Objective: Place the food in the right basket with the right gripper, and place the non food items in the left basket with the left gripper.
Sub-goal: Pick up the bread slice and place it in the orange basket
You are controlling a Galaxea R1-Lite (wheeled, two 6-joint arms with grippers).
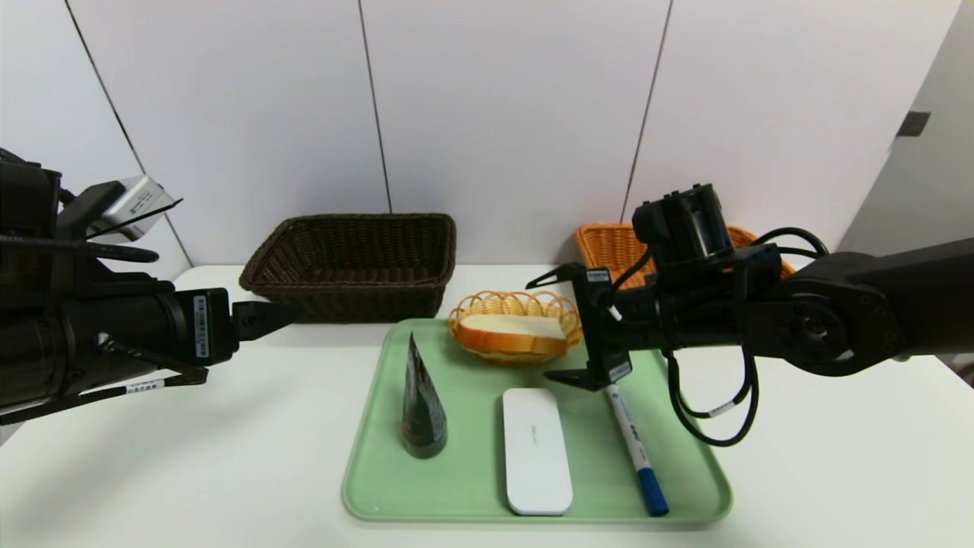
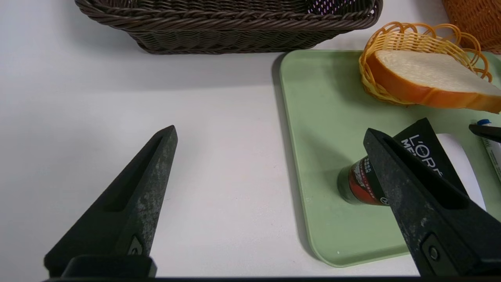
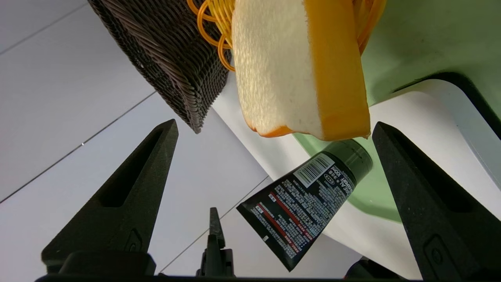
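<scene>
Head view — bread [image 1: 511,335] lies just beside the open right claw [image 1: 554,329].

Three baskets [image 1: 358,289], one tray [image 1: 472,426]

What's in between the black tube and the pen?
The white case lies on the tray between the tube and the pen; the head view shows it.
</scene>
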